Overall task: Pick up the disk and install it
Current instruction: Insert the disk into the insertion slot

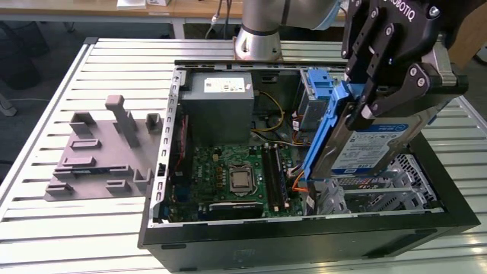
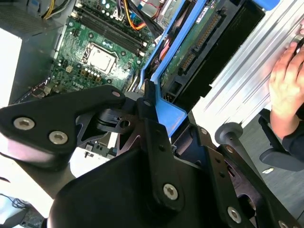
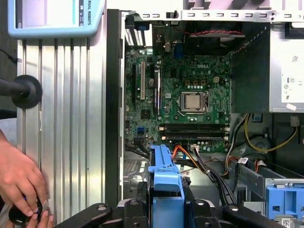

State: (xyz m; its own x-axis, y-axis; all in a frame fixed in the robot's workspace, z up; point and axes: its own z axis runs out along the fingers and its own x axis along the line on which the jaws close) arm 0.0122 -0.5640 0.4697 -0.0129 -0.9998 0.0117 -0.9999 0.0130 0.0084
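Disk in end effector, seemingly over case — wrist views add hand.

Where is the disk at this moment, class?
In the exterior view, the disk is gripped by the tool and tilted over the open computer case, on that view's right, just right of the motherboard.
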